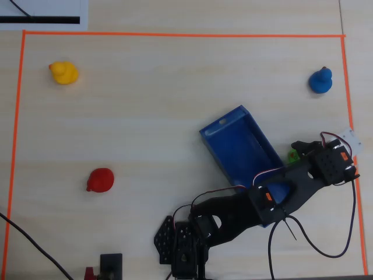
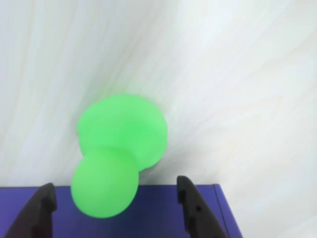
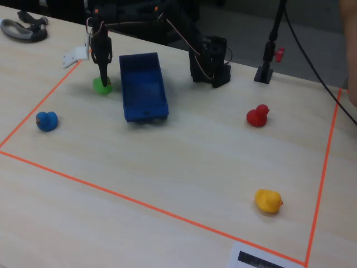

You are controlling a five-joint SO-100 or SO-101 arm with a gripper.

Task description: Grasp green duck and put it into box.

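Green duck (image 1: 292,156) sits on the table in the overhead view, just right of the blue box (image 1: 239,149), mostly hidden under the gripper (image 1: 297,150). Yellow duck (image 1: 63,73), red duck (image 1: 101,179) and blue duck (image 1: 320,80) lie well apart. Wrist view: fingers (image 2: 193,206) spread wide, nothing held; green duck (image 2: 119,153) between and beyond them, box wall (image 2: 158,213) below. Fixed view: gripper (image 3: 102,75) above the green duck (image 3: 101,85), which is on the table just left of the box (image 3: 144,85), not inside.
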